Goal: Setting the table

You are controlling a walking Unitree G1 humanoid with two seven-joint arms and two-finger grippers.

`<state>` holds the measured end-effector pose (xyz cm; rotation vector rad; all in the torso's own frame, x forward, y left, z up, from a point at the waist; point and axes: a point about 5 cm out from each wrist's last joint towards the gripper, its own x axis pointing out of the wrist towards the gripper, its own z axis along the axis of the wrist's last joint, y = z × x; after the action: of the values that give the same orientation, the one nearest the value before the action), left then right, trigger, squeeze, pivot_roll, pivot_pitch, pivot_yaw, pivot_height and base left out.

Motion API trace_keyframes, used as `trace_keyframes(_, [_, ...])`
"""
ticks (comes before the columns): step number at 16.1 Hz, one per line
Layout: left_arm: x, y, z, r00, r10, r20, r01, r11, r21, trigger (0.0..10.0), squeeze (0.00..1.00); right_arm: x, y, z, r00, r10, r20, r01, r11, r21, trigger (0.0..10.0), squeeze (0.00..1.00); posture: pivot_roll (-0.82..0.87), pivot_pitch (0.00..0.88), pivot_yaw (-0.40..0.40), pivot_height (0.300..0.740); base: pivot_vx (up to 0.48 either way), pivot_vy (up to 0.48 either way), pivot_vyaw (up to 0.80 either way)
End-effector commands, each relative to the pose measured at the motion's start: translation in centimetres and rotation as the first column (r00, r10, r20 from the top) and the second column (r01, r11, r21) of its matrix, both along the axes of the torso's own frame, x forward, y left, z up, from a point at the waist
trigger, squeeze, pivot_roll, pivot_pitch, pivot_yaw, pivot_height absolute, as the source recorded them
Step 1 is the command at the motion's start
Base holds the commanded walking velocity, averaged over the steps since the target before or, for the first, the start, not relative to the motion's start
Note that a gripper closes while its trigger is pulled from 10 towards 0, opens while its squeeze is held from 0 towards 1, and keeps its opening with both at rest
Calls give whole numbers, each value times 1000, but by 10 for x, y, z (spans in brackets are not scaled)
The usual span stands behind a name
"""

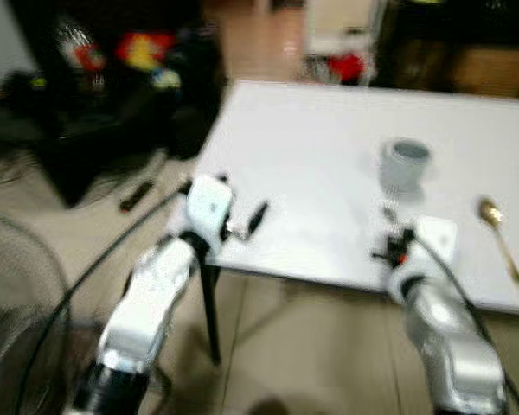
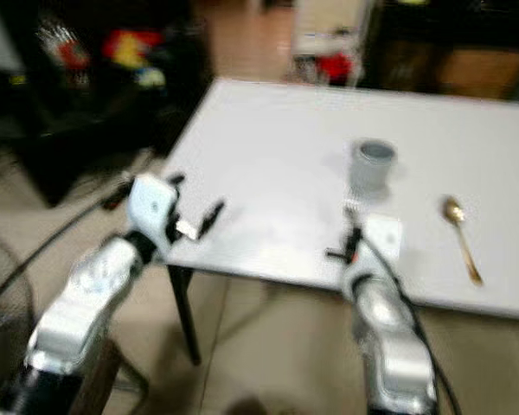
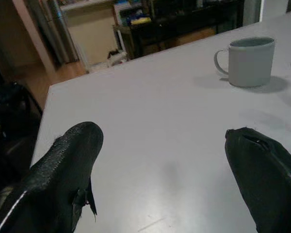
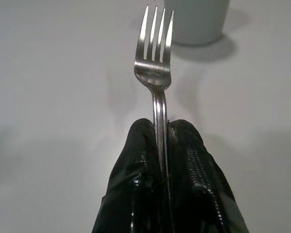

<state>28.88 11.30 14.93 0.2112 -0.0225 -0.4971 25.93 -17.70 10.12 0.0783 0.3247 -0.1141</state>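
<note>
I have the right gripper [image 4: 160, 145] clamped on a fork [image 4: 155, 63], tines pointing at the mug [image 1: 404, 164], over the white table [image 1: 311, 164] near its front edge. My left gripper [image 3: 165, 160] hovers over the table's left corner, fingers spread wide. A gold spoon [image 1: 500, 226] lies right of the mug.

Head cams look down from up high at the near edge of the white table [image 1: 311, 147], both a bit blurry, sharing the grey mug [image 1: 404, 164] and gold spoon [image 1: 500, 232]. Left wrist cam sits low over the tabletop, facing that same mug [image 3: 247, 60]. Right wrist cam is super close, staring along a fork [image 4: 155, 58] toward the mug's base.
</note>
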Motion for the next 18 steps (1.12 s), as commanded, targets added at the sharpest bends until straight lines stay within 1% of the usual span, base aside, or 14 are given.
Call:
trace_keyframes(1, [0, -5, 1, 1000, -12, 0, 12, 1000, -13, 10000, 0, 2, -5, 10, 999, -8, 48, 9, 1000, -20, 10000, 0, -23, 0, 36, 740, 0, -480, -800])
trace_keyframes(2, [-1, -6, -1, 1000, -10, -23, 10, 999, -35, 10000, 0, 2, -7, 10, 999, -5, 46, 6, 1000, -28, 10000, 0, -23, 0, 36, 740, 0, 0, -531])
trace_keyframes(5, [-8, -8, -4, 999, -34, -36, 34, 999, -21, 10000, 0, 6, -10, 11, 998, 37, 44, -35, 998, -45, 10000, 0, -20, 0, 30, 740, 0, 0, 0])
trace_keyframes(7, [-11, -4, -9, 997, -28, -71, 29, 1000, 4, 10000, 0, 14, -4, 12, 991, 128, 37, -125, 990, -63, 10000, 0, -16, 0, 24, 740, 0, 0, 0])
trace_keyframes(8, [-11, -2, -11, 996, -27, -81, 28, 1000, 12, 10000, 0, 17, -3, 11, 989, 141, 32, -139, 988, -68, 10000, 0, -14, 0, 23, 740, 0, 0, 0])
trace_keyframes(11, [-10, 4, -11, 995, -28, -92, 32, 999, 37, 10000, 0, 34, 2, 9, 986, 168, 14, -166, 982, -88, 10000, 0, -10, 0, 25, 740, 0, 0, 0])
trace_keyframes(12, [-10, 5, -10, 995, -29, -92, 34, 998, 45, 10000, 0, 41, 4, 9, 986, 167, 12, -165, 982, -88, 10000, 0, -7, 0, 26, 740, 0, 0, 0])
trace_keyframes(13, [-10, 6, -9, 995, -33, -93, 38, 998, 52, 10000, 0, 52, 6, 10, 988, 155, 14, -153, 985, -78, 10000, 0, -4, 0, 26, 740, 0, 0, 0])
trace_keyframes(15, [-11, 8, -8, 994, -43, -96, 50, 997, 63, 10000, 0, 71, 14, 14, 984, 176, 25, -174, 982, -78, 10000, 0, 6, 0, 27, 740, 0, 0, 0])
trace_keyframes(16, [-12, 8, -7, 994, -48, -99, 54, 997, 63, 10000, 0, 80, 17, 16, 983, 179, 28, -178, 982, -60, 10000, 0, 9, 0, 27, 740, 0, 0, 0])
trace_keyframes(17, [-12, 9, -5, 994, -49, -102, 56, 996, 64, 10000, 0, 96, 22, 17, 982, 187, 21, -186, 982, -33, 10000, 0, 22, 0, 25, 740, 0, 0, 0])
trace_keyframes(18, [-13, 11, -3, 994, -49, -102, 55, 996, 63, 10000, 0, 102, 25, 17, 980, 200, 15, -200, 980, -24, 10000, 0, 36, 6, 23, 740, 0, 0, 0])
